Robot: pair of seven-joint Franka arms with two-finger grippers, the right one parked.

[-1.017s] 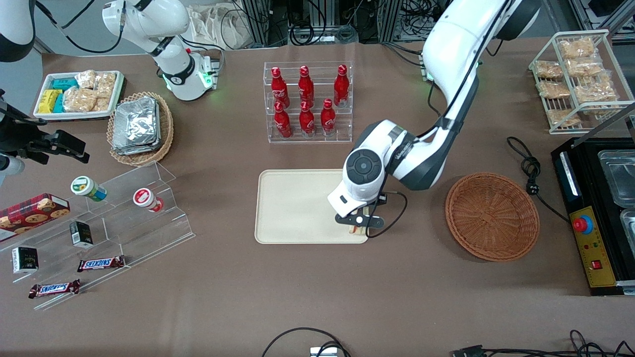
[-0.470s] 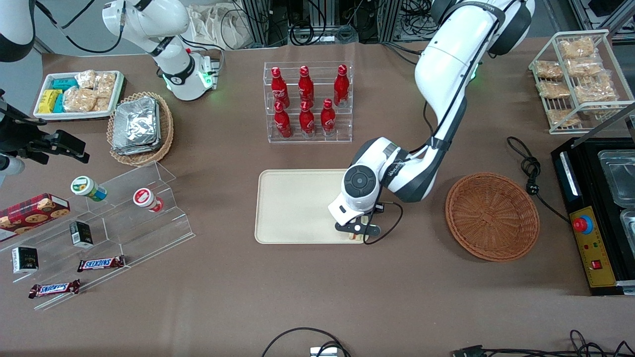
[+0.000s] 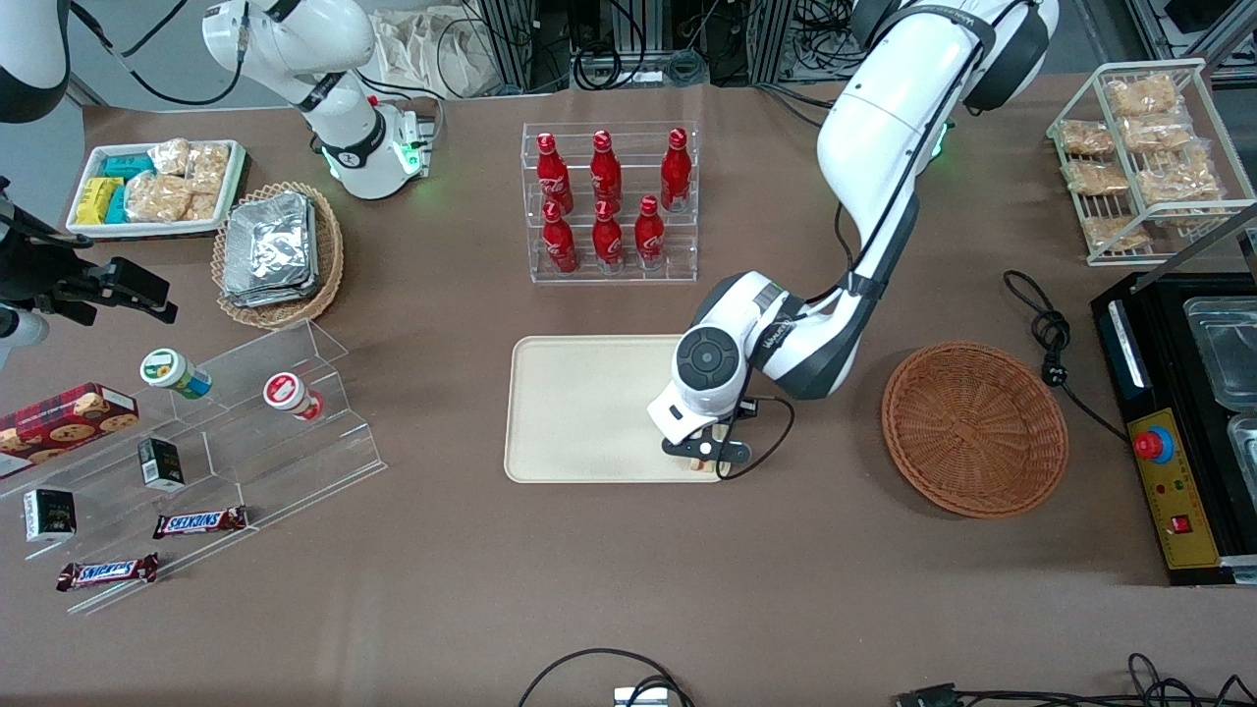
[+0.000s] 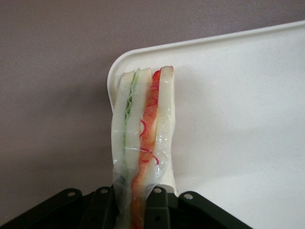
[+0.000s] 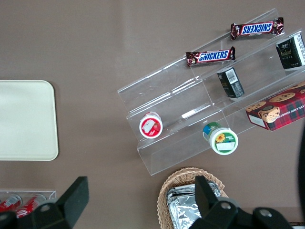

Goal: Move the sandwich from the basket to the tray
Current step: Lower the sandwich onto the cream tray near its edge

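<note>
My left gripper is shut on the sandwich, a plastic-wrapped wedge of white bread with red and green filling. It holds the sandwich over the corner of the cream tray nearest the front camera and the basket; the sandwich's tip reaches that tray corner. In the front view only a sliver of the sandwich shows under the gripper. The reddish-brown wicker basket stands empty beside the tray, toward the working arm's end of the table.
A clear rack of red bottles stands farther from the front camera than the tray. A clear stepped display with snacks and a paler basket of foil packets lie toward the parked arm's end. A black appliance and cable lie past the basket.
My gripper has sunk lower over the tray's corner with the sandwich. The arm's upper links have come lower and further into the front camera's view.
</note>
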